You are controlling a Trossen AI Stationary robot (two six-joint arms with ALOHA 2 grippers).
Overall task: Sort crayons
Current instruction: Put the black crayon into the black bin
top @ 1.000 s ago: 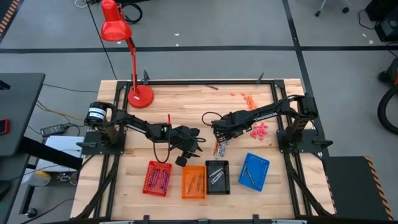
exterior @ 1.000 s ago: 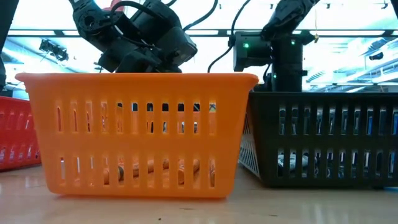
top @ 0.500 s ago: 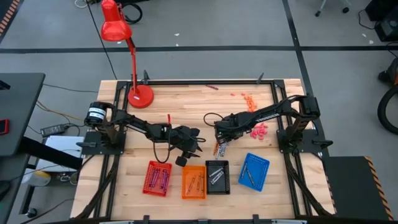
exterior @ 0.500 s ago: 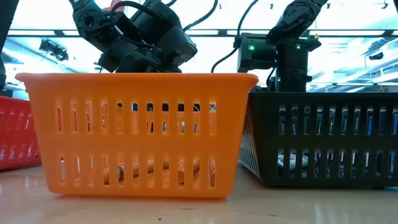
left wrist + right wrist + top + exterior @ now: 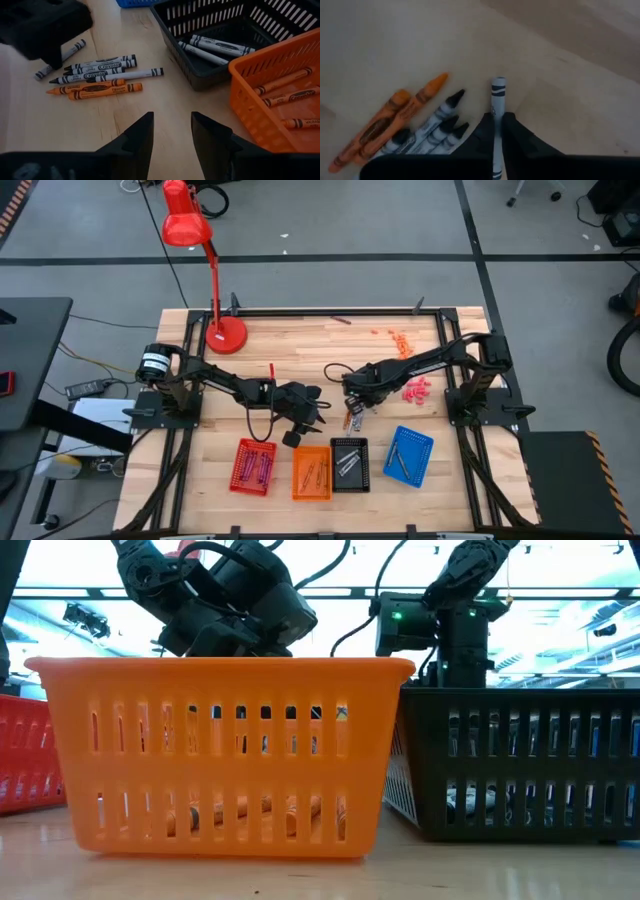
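I have the right pincer clamped on a grey-white crayon, just beside the loose crayons lying on the surface near the black tray. Left pincer hovers with fingers apart by the orange tray.

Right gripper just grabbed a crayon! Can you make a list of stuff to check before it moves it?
1. Right gripper shut on the grey crayon: ok.
2. Crayon sticks straight out between the fingers: ok.
3. Other loose crayons lie apart from the grip: ok.
4. Black tray has room beside its grey crayons: ok.
5. Left gripper open, holding nothing: ok.
6. Crayon lifted off the table: cannot tell.
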